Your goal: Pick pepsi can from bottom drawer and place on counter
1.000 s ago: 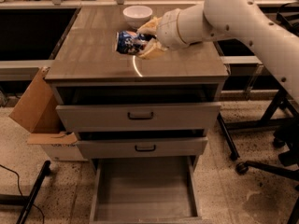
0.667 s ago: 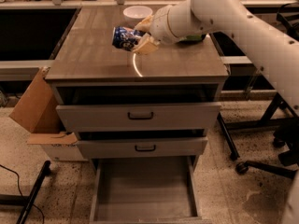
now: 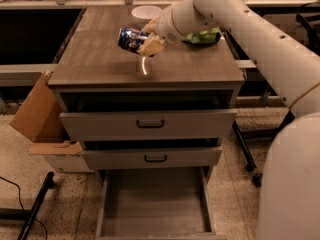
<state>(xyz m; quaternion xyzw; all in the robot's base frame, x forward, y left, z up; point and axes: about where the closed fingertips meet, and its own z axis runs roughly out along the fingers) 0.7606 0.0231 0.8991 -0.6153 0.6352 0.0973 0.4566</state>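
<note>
The white arm (image 3: 260, 39) is a big thing here. It comes in from the right side and reaches across to the left, over the cabinet. The desk (image 3: 95, 59) is the glossy wood-grain top of this grey cabinet, and it shows a small bright reflection near its front.

Under it, the bottom drawer (image 3: 150, 204) is pulled far out toward the camera, and its flat grey floor is bare. The middle drawer (image 3: 190, 156) and the top drawer (image 3: 100, 126), each with a dark handle, are pulled out only a little.

A brown cardboard box (image 3: 35, 114) leans against the left side of the cabinet. A green bag (image 3: 202, 36) lies on the desk near the right back corner, just behind the arm. A white round dish (image 3: 145, 11) sits at the back edge.

The claw (image 3: 142, 41) is over the middle part of the desk, and it is clenched around the pepsi can (image 3: 129, 37). The can is on its side, its silver end pointing left, slightly raised above the surface.
</note>
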